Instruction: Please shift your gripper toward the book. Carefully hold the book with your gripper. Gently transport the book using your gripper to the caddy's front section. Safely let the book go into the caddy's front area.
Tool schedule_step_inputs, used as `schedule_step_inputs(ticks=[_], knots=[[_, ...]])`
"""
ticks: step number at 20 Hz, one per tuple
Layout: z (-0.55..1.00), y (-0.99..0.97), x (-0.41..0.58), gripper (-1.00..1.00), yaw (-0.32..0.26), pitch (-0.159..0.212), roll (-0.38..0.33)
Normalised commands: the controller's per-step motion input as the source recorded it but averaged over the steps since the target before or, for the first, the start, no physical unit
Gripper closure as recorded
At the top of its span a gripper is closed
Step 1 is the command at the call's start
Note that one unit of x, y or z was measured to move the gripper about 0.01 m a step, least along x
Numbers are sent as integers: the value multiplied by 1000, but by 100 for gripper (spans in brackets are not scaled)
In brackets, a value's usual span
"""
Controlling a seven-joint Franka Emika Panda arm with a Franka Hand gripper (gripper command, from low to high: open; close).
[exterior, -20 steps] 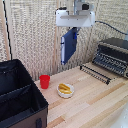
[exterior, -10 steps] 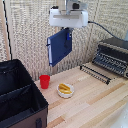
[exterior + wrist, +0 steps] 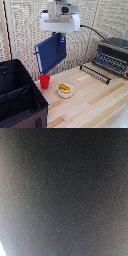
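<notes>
Wrist view: dark grainy blur throughout, nothing identifiable. Exterior view: caddy cut off by the left and bottom edges. Toaster oven cropped at the right edge. End effector fingers partly hidden behind book. Bowl contents too small to tell.

A red cup stands on the pale wooden desk left of centre. Just beside it, toward the right, sits a small white bowl holding something yellow. A black-and-silver toaster oven fills the right edge, its glass door open in front.
</notes>
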Motion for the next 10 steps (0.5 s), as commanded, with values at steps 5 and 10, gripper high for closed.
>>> schedule_step_inputs(ticks=[5, 10], knots=[[91, 747, -7, 100, -164, -3, -6], [13, 742, 0, 100, -178, 0, -14]])
